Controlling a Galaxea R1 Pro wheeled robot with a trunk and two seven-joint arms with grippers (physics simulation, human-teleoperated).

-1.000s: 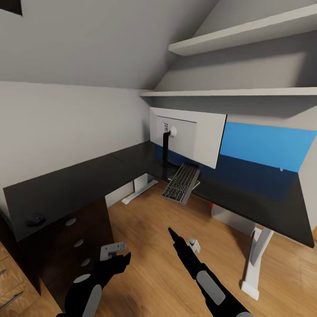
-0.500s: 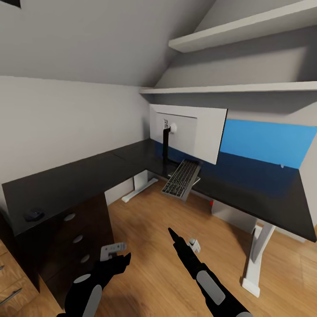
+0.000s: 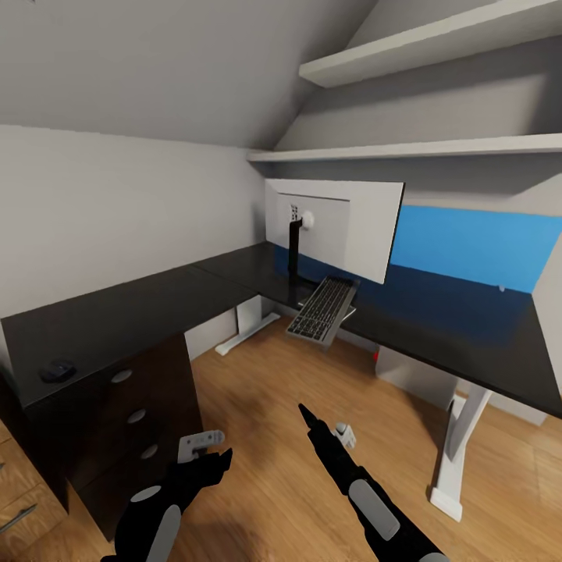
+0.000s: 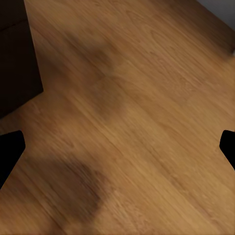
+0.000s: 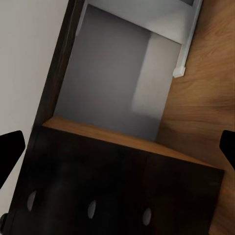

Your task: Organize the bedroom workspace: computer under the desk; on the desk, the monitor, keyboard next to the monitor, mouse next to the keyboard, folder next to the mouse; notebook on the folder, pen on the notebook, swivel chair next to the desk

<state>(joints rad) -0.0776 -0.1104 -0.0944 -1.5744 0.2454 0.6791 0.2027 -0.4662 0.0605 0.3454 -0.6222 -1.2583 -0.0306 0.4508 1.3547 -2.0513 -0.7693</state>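
- Desk (image 3: 117,328): L-shaped black top on a wood floor (image 3: 297,437), drawer unit (image 3: 125,421) under its near end.
- Monitor (image 3: 343,226): upright on the desk, pale back facing the camera.
- Keyboard (image 3: 321,310): tilted, overhanging the desk's inner edge just before the monitor.
- Mouse (image 3: 58,370): on the desk's near end, above the drawers.
- Left gripper (image 3: 204,454): spread, empty, over floor.
- Right gripper (image 3: 320,425): spread, empty.

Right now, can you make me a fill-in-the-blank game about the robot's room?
1. The keyboard hangs partly over the edge of the ____.
2. The monitor shows us its pale ____ side.
3. The small black mouse sits on the desk above the drawer unit with three round ____.
4. The floor is made of ____.

Missing words: desk; back; knobs; wood.
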